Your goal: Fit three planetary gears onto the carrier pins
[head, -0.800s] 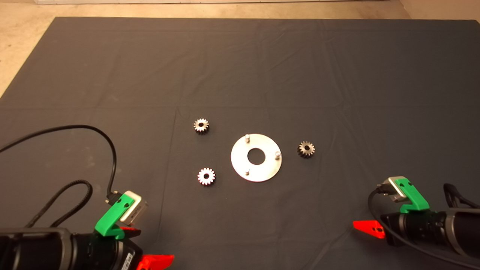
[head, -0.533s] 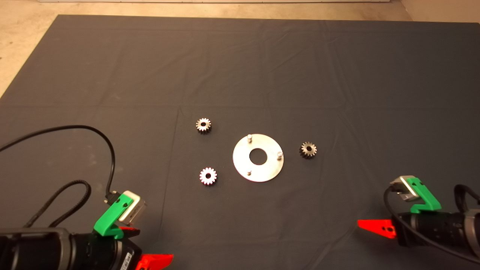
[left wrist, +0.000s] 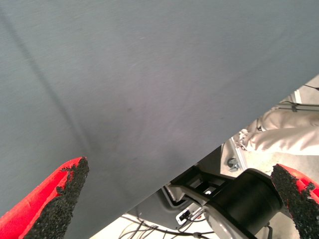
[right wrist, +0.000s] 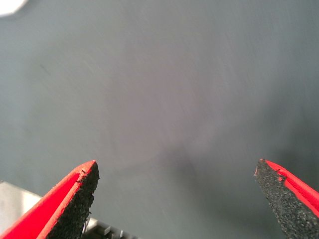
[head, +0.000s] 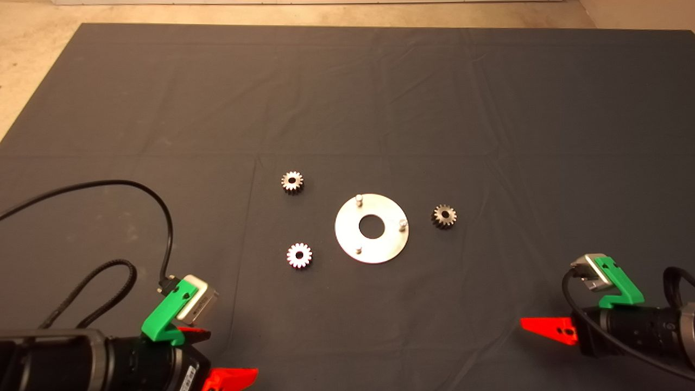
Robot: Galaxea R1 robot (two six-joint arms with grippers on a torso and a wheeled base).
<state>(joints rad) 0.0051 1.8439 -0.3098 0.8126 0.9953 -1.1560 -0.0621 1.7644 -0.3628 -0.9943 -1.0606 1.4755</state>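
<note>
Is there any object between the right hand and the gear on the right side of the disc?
Nothing visible does. The right hand waits open at the mat's lower right edge, and only bare mat lies between it and that gear. The gear sits flat beside the disc, apart from it, with the nearest pin free.

A: Where are the planetary gears?
B: Flat on the mat: one far-left of the disc, one near-left, one right.
A: And the carrier pins?
B: Upright, bare.
</note>
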